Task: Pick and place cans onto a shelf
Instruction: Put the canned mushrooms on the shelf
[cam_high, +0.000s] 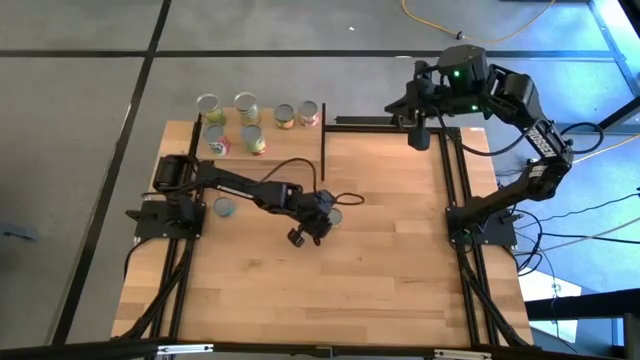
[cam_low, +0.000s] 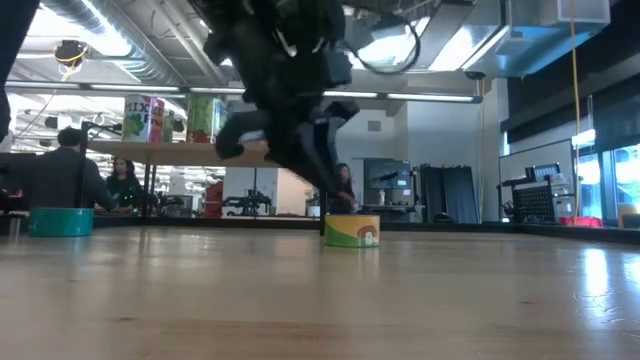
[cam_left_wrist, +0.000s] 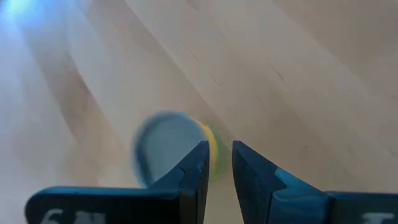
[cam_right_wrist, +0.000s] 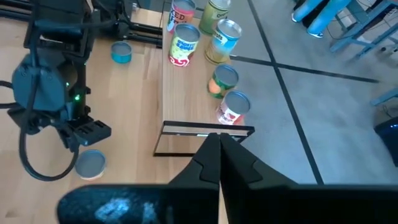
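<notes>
High view: left gripper (cam_high: 318, 226) sits at centre frame, beside a low yellow-green can (cam_high: 334, 216) on the tabletop (cam_high: 400, 250).
Left gripper state: fingers (cam_left_wrist: 196, 165) parted only a little, closed on nothing; in the left wrist view one finger overlaps the can's edge, and contact cannot be told.
Yellow-green can: upright, long axis vertical, silvery top (cam_left_wrist: 165, 146) facing up; in the low view it stands at mid-frame, label (cam_low: 352, 232) sideways to the camera.
Teal can (cam_high: 225, 207): upright on the tabletop, left of centre, well apart from the gripper.
Shelf (cam_high: 262, 130): upper left of the high view, six cans (cam_high: 247, 107) standing upright on it, tops up.
Black panel (cam_high: 323, 140): at the shelf's right end.
Right gripper (cam_high: 419, 135): upper right of the high view, fingers (cam_right_wrist: 217, 155) pressed together, empty.
</notes>
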